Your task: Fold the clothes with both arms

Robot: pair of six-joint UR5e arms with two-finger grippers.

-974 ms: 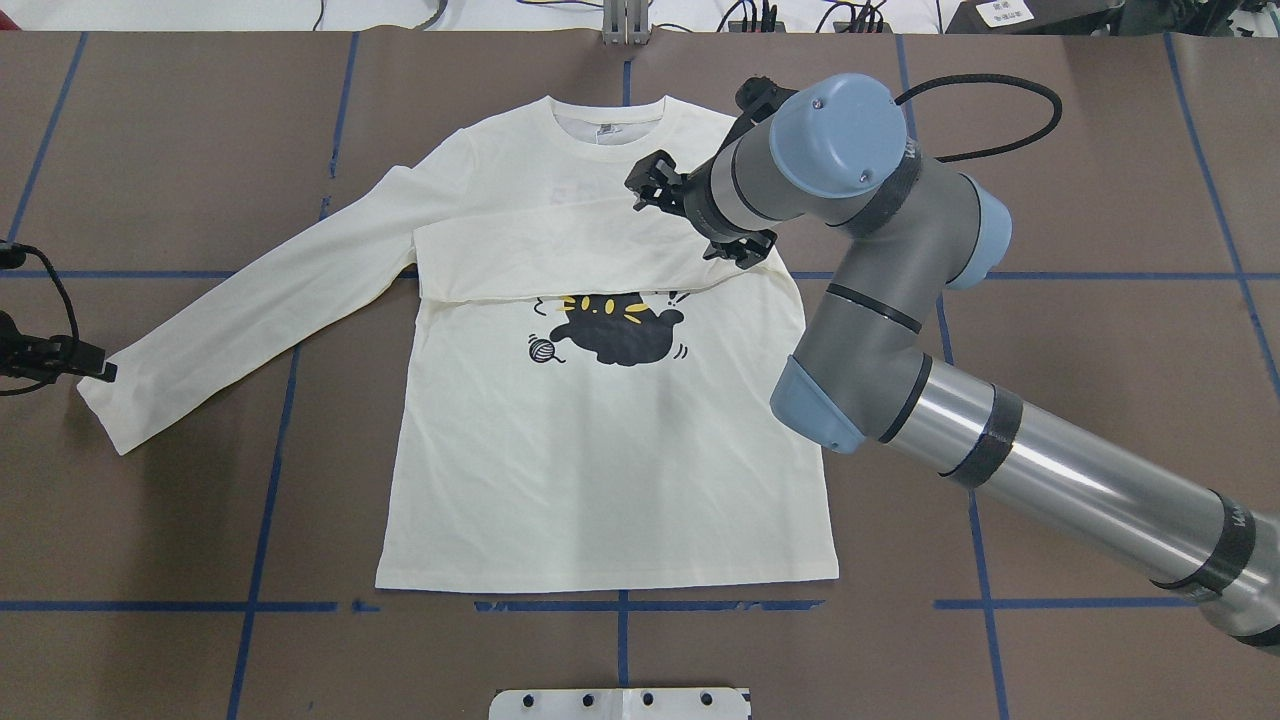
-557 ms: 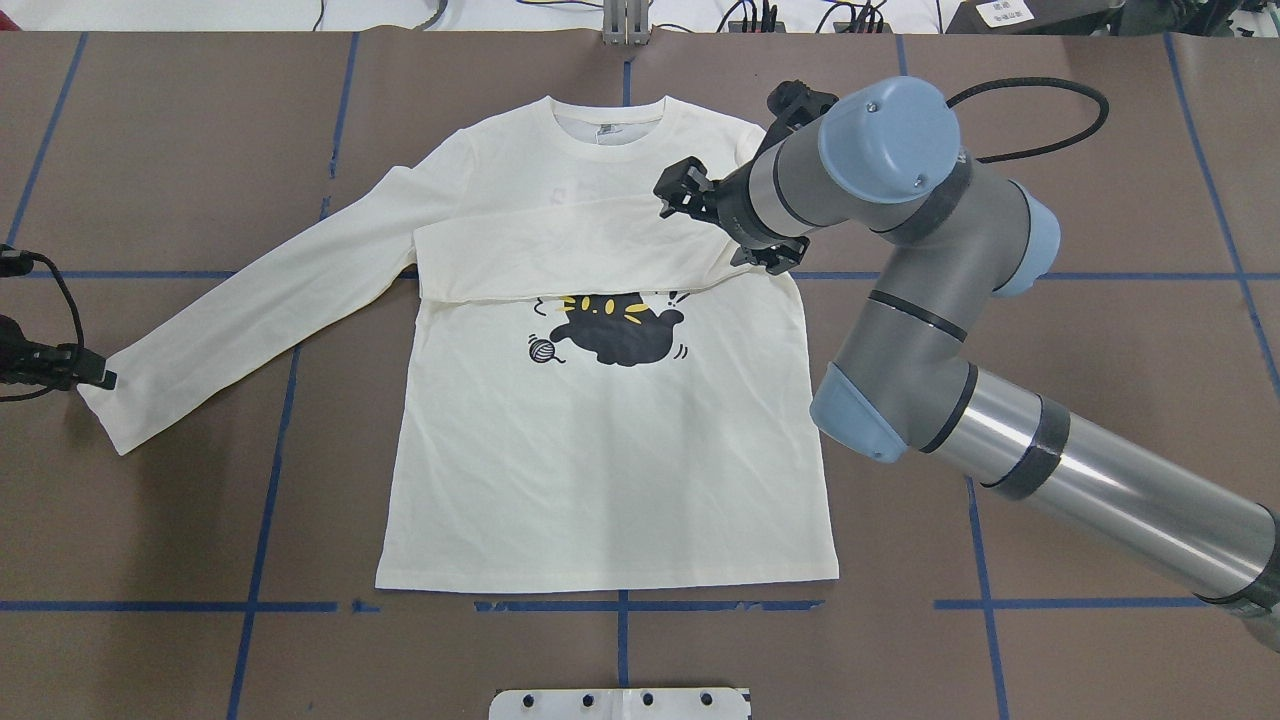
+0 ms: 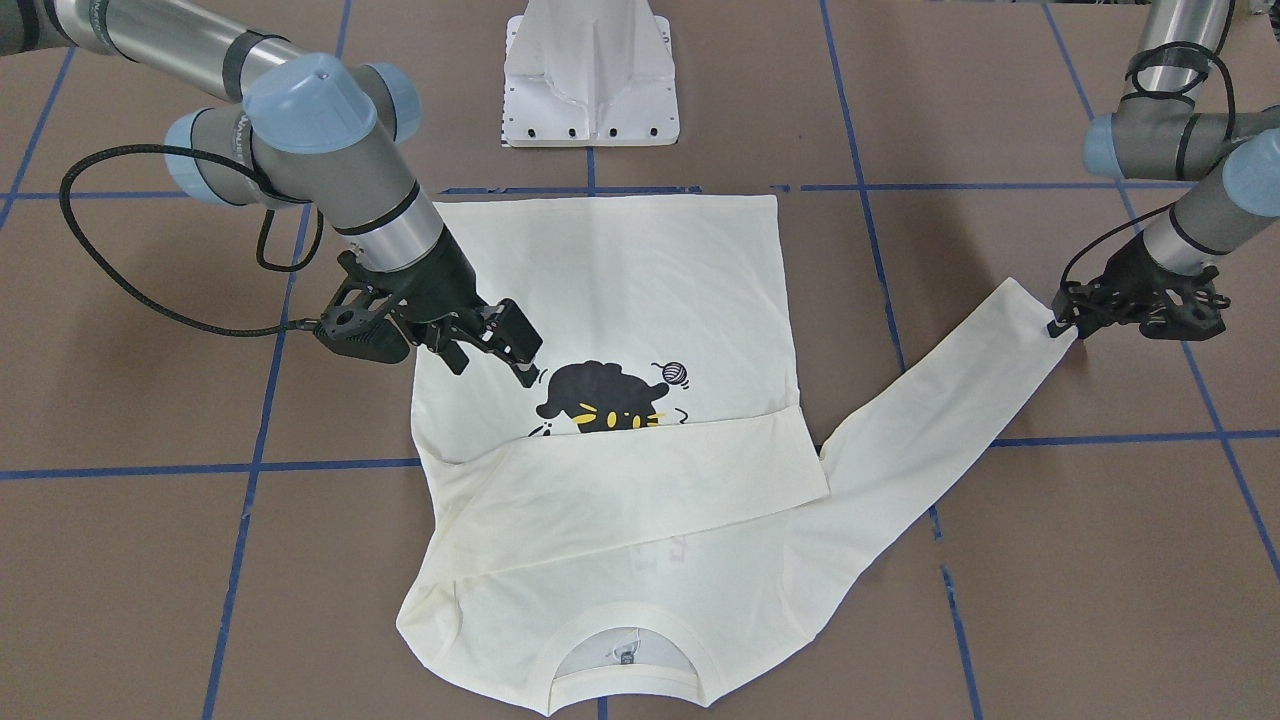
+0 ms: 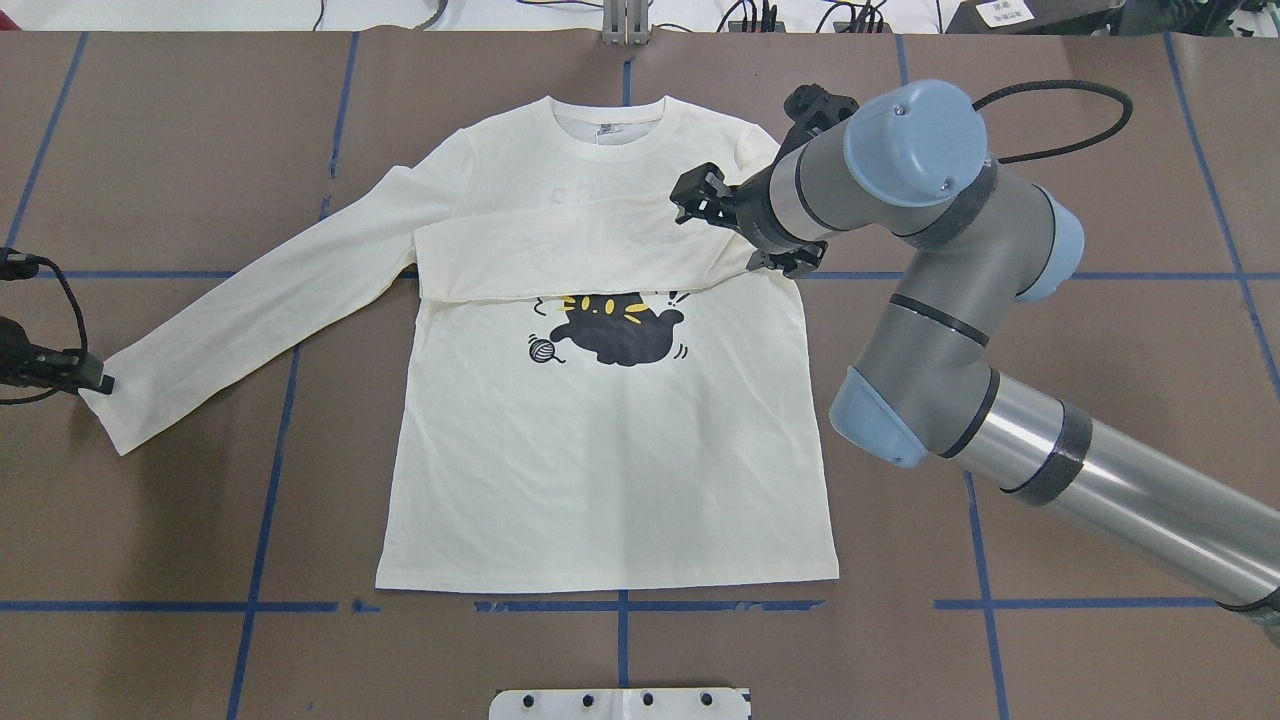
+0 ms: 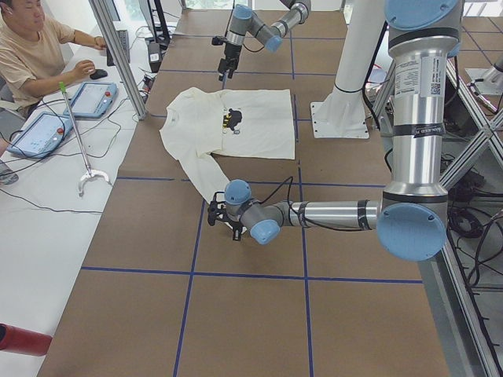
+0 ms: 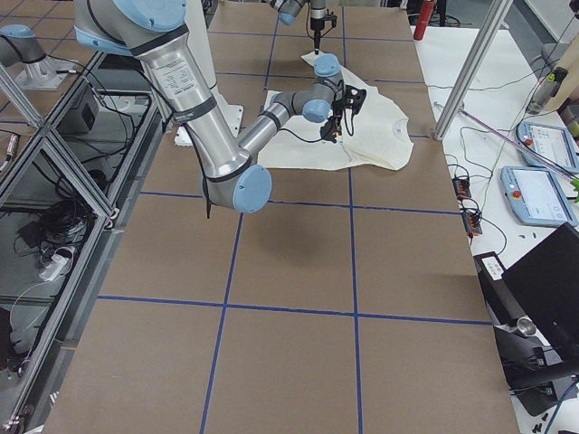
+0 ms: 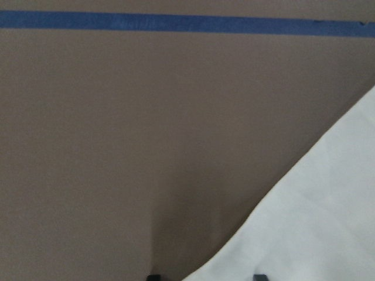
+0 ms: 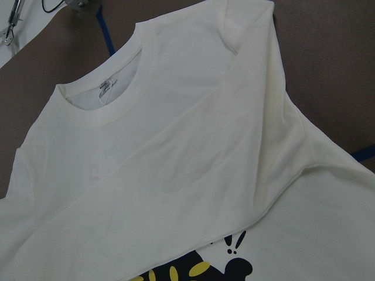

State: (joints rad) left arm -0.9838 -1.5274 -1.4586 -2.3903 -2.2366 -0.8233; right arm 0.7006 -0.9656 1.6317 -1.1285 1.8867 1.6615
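Right gripper (image 4: pixel 695 197) stands open and empty, shirt (image 4: pixel 600 470) beneath it. Left gripper (image 3: pixel 1058 322) is open, sleeve cuff (image 3: pixel 1020 310) between its jaws.

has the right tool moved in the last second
Yes. In the overhead view the right tool has drifted toward the view's right, away from the collar label of the T-shirt.
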